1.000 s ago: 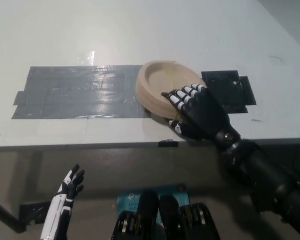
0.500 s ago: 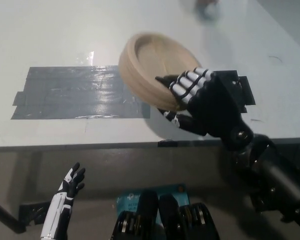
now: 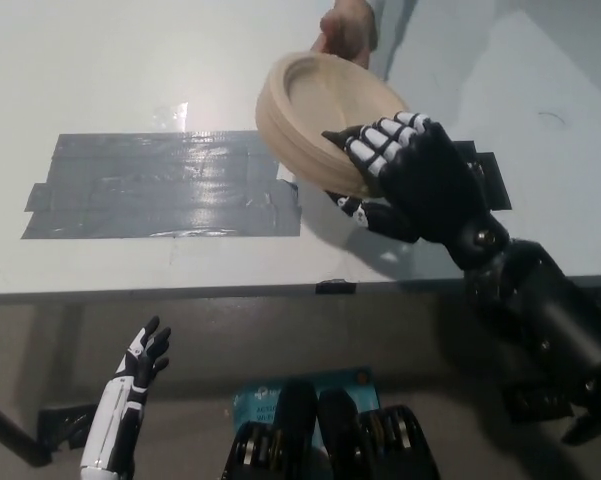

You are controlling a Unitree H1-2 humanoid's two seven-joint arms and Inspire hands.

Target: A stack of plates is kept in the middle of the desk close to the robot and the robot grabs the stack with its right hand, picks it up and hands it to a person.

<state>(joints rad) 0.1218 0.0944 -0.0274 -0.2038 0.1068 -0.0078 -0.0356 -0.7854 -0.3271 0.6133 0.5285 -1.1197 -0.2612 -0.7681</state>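
A stack of pale wooden plates (image 3: 315,112) hangs tilted above the white desk (image 3: 130,60), held at its near right rim by my black right hand (image 3: 410,180), whose fingers curl over the edge. A person's hand (image 3: 346,30) reaches in from the top and touches the stack's far rim. My white left hand (image 3: 140,365) rests low at the lower left, below the desk edge, fingers spread and holding nothing.
A wide patch of dark grey tape (image 3: 160,185) covers the desk left of the stack. A smaller black patch (image 3: 480,180) lies partly under my right hand. The desk's front edge (image 3: 180,292) runs across the picture.
The stack has risen off the desk and moved away from me in my right hand. A person's hand has come in from the top to the far rim.
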